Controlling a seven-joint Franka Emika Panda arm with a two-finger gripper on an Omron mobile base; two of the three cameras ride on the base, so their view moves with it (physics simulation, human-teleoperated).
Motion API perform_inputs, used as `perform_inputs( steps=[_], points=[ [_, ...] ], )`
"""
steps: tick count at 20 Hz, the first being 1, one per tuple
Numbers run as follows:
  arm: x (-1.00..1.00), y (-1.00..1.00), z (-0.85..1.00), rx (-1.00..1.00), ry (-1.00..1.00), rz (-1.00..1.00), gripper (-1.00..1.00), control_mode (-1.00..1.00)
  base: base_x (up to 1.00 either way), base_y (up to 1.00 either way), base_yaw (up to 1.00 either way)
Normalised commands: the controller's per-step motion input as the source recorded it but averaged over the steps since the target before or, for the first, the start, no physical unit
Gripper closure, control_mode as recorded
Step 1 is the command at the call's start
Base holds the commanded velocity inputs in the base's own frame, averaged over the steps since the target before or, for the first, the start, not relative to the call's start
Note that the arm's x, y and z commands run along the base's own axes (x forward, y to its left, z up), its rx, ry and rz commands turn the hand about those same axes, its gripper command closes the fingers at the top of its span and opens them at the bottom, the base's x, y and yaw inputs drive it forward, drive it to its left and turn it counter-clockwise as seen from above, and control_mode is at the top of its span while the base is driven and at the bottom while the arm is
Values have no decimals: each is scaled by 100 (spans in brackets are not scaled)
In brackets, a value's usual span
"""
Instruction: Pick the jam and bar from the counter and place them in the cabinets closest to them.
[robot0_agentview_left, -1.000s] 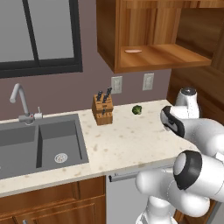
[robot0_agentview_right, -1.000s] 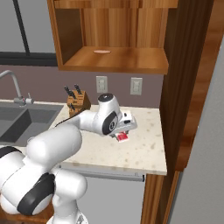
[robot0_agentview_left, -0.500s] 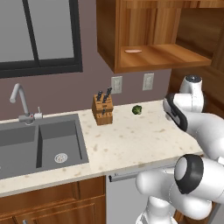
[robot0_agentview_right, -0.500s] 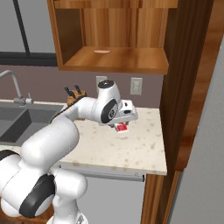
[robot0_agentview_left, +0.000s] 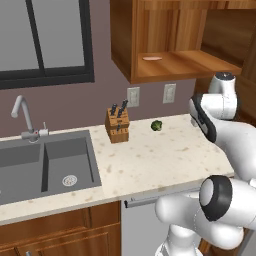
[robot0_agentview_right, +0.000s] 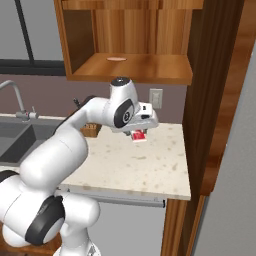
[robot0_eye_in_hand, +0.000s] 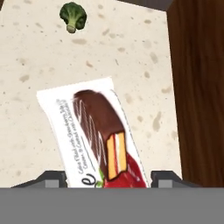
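The reddish-and-white wrapped bar (robot0_eye_in_hand: 98, 135) runs off under the hand view's bottom, so its lower end's cut off. In the right base view the white wrist covers most of it.

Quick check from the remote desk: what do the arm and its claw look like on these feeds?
The arm is glossy white, built of rounded segments with dark grey joint caps and bands. The claw is a blocky white hand; its two small dark grey fingertips show in the hand view. No cables are visible.
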Motion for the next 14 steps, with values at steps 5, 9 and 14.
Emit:
perform_inputs(
  steps=[5,9,14],
  points=[
    [-6,0,50,1,-6,-7,100,-100,0,0,0],
    [-8,0,47,1,-9,-7,100,-100,0,0,0],
    [-14,1,41,0,-11,-6,100,-100,0,0,0]
  ],
)
